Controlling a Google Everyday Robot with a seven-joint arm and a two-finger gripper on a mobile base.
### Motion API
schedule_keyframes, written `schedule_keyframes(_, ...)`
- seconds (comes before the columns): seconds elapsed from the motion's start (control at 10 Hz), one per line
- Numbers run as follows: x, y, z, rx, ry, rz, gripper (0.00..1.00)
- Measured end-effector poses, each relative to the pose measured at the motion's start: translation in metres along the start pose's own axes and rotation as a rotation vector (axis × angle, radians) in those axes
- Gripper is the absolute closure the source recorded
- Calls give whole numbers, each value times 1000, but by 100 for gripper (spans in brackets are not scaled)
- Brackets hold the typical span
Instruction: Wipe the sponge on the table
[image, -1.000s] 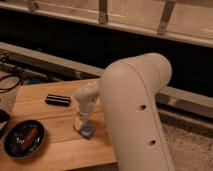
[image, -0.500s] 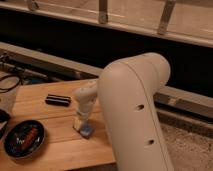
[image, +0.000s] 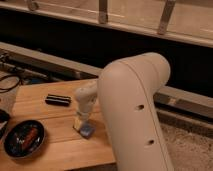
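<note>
The sponge (image: 88, 131), a small flat blue-grey pad, lies on the light wooden table (image: 60, 147) near its right side. My gripper (image: 81, 123) reaches straight down onto it from the white arm (image: 132, 115), and its tips meet the sponge's left edge. The big arm housing fills the right of the view and hides the table's right end.
A black rectangular bar (image: 58, 100) lies on the table to the left of the gripper. A dark round dish (image: 24, 138) holding something orange sits at the front left. Cables (image: 9, 82) lie beyond the table's left end. A dark wall and railing run behind.
The gripper and sponge are essentially where they were on the table; the arm housing looks the same. Nothing visibly moved.
</note>
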Motion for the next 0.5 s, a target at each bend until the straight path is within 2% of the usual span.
schedule_keyframes(0.2, 6, -4, -14, 36, -10, 12, 99)
schedule_keyframes(0.4, 26, -9, -46, 72, -35, 48, 99)
schedule_keyframes(0.5, 36, -12, -55, 82, -45, 64, 99)
